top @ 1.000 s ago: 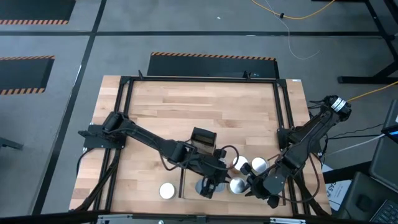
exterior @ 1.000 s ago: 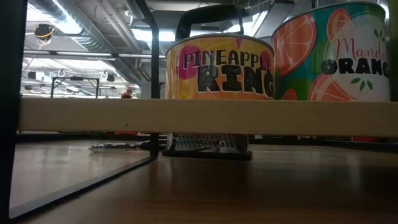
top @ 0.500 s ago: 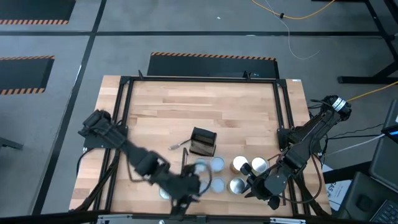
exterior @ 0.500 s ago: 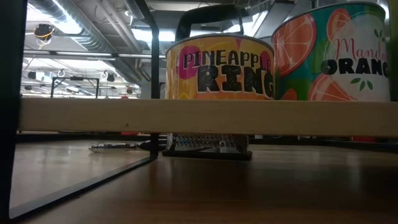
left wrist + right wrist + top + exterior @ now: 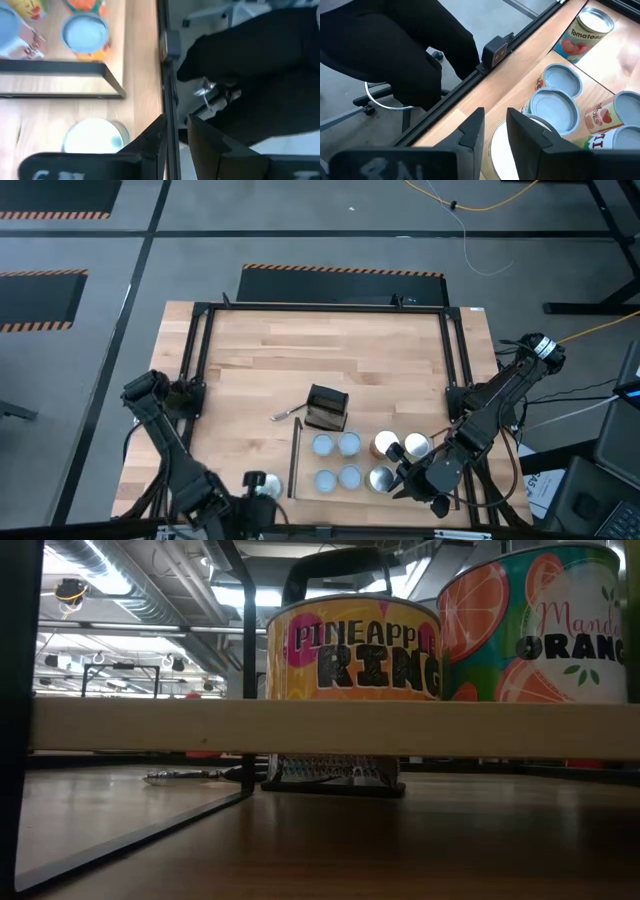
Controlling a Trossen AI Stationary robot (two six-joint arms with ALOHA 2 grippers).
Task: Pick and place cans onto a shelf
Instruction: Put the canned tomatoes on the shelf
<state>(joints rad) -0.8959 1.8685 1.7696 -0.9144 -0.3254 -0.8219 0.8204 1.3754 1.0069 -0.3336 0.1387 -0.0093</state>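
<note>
On the shelf (image 5: 296, 465), high view: seven cans (image 5: 336, 461) in a cluster, four pale-blue tops, three silver or white. One white-topped can (image 5: 266, 486) stands just outside the shelf's left rail. Low view reads labels: pineapple can (image 5: 352, 648), mandarin can (image 5: 535, 625). Left gripper (image 5: 176, 131) and right gripper (image 5: 495, 126): fingers slightly apart, empty.

table (image 5: 330, 350) far half open; cans (image 5: 349, 445) crowd near edge

Small metal grater (image 5: 326, 408) near the middle of the wooden tabletop (image 5: 320, 350); thin metal tool (image 5: 286, 415) just beside that grater; black office chair (image 5: 380, 55) on the grey floor beyond the tabletop's edge; yellow cable (image 5: 470, 202) on the floor, well apart from the tabletop.
</note>
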